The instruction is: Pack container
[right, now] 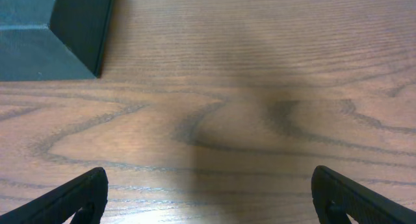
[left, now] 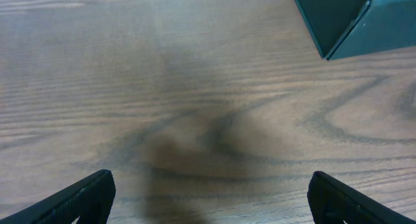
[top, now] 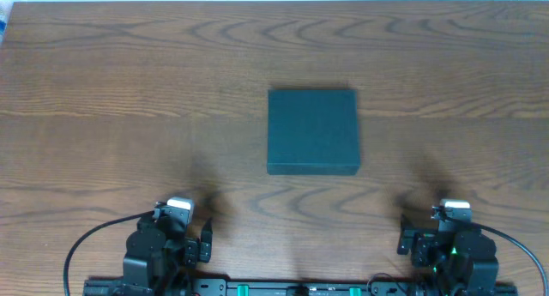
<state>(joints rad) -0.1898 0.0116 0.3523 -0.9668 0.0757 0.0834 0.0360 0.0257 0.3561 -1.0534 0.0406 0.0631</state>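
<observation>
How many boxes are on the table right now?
1. The container sits near the middle of the table, slightly right of centre, ahead of the left gripper and right gripper. No other box shows in any view.

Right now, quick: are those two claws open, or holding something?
Left gripper: open, holding nothing.
Right gripper: open, holding nothing.
</observation>
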